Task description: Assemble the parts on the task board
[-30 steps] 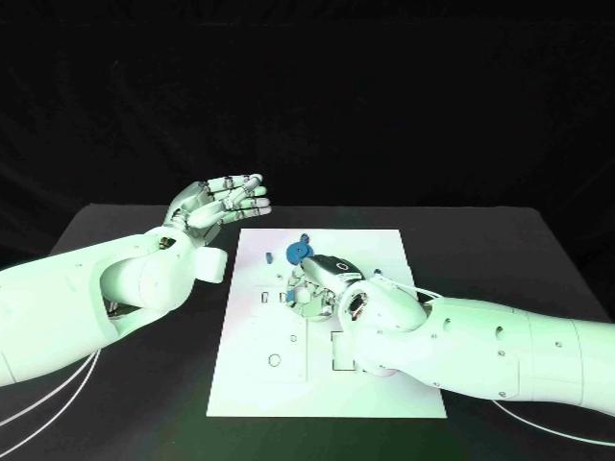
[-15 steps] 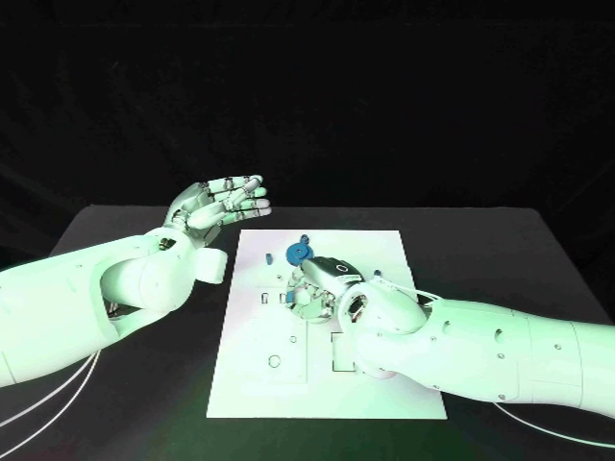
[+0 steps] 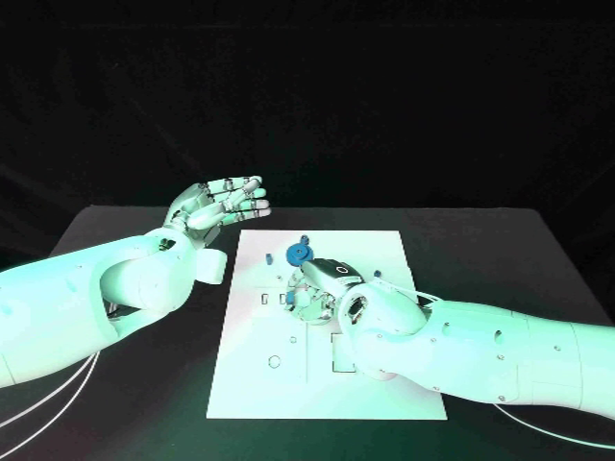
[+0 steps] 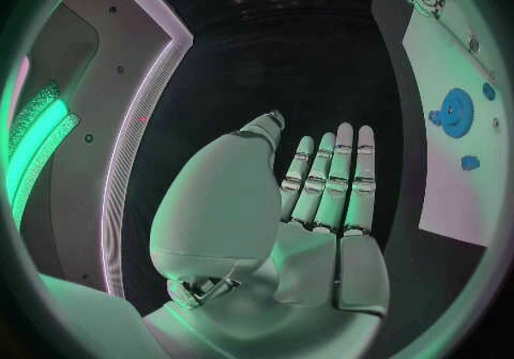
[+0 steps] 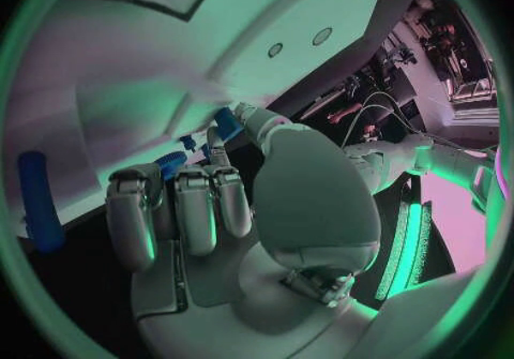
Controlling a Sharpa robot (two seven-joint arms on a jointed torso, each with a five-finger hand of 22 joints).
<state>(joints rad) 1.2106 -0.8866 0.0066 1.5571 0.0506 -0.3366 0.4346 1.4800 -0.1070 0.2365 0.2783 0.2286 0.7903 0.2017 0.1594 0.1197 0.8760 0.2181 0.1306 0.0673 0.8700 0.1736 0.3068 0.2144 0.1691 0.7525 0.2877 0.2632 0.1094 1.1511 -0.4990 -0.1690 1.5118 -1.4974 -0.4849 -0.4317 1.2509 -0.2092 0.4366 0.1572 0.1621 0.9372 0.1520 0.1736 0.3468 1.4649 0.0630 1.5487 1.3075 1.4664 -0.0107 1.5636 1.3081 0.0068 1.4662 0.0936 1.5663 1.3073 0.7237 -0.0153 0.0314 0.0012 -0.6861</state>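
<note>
While pinching a small blue part [image 5: 176, 162] over the middle of the task board [image 3: 377, 389] with the right hand [image 3: 322, 288], best go slowly: line up with the slot, lower straight, press lightly. Keep left hand [image 3: 222, 204] as is, flat, holding nothing, beyond the board's far left corner, away from blue round part [image 3: 298, 253].

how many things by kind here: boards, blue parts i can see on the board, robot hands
task board: 1
blue parts: 4, a round one, two small ones, one at the right hand's fingers
hands: 2, left hand, right hand
total: 7
</note>
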